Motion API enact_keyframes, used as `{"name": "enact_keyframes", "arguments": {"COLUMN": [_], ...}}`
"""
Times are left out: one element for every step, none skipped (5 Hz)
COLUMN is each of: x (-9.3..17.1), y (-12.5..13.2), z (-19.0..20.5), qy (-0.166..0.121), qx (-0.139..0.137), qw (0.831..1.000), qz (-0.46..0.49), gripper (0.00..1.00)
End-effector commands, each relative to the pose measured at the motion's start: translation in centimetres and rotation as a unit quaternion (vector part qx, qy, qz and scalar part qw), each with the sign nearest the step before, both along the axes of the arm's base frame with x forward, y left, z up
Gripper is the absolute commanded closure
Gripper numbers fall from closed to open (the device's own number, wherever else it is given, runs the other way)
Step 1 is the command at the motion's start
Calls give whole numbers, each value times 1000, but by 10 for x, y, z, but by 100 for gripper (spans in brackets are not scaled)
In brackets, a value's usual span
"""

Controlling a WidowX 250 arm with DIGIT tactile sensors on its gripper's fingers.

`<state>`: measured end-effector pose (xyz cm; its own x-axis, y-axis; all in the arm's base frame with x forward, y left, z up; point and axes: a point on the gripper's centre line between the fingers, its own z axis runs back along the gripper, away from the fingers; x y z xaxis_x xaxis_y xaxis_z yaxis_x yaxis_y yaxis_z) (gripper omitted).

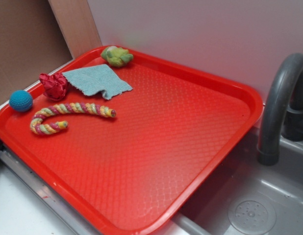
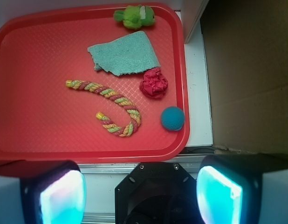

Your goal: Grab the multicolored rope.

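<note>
The multicolored rope [image 1: 75, 107] [image 2: 113, 95] is a twisted pink, yellow, green and white cord bent like a cane. It lies flat on the left part of the red tray [image 1: 166, 147] [image 2: 37, 93]. In the wrist view my gripper [image 2: 140, 189] hangs high above the counter just outside the tray's near rim. It is open, its two glowing pads [image 2: 62, 196] far apart with nothing between them. The rope is well ahead of the fingers and untouched. The exterior view does not show the gripper.
On the tray near the rope lie a teal cloth [image 1: 96, 81] [image 2: 125, 53], a red fabric wad [image 1: 54, 85] [image 2: 154, 83], a blue ball [image 1: 20, 100] [image 2: 173, 118] and a yellow-green knotted lump [image 1: 117, 56] [image 2: 134, 17]. A grey faucet [image 1: 281, 98] and sink [image 1: 249, 210] stand right.
</note>
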<state>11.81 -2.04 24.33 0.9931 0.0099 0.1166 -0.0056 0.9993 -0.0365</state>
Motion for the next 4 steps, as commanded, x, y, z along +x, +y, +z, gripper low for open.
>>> {"name": "enact_keyframes", "arguments": {"x": [0,2,33,51], "y": [0,-4,0,-9], "z": [0,1,-17,-37], "qy": [0,-18,-50,-44], "qx": [0,26,25,30], "qw": [1000,999,991,973], "qz": [0,-29,-119,-225], "gripper": [0,0,0,0]}}
